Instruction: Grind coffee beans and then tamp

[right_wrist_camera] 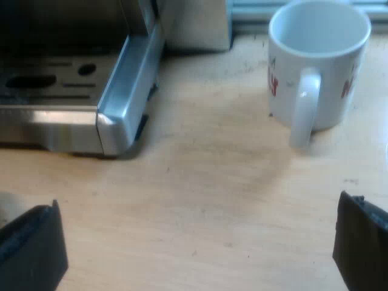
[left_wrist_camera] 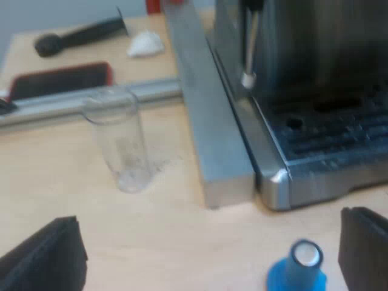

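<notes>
- L tool was wide open, nothing held, low over worktop
- blue tamper stood upright on worktop betw. its fingers, much nearer one of them
- measuring glass upright, near metal bar that ran alongside espresso machine
- R tool also wide open, empty, over bare worktop
- white mug upright, handle toward R tool, well apart from machine's tray corner

Both views low over table, share espresso machine front
</notes>
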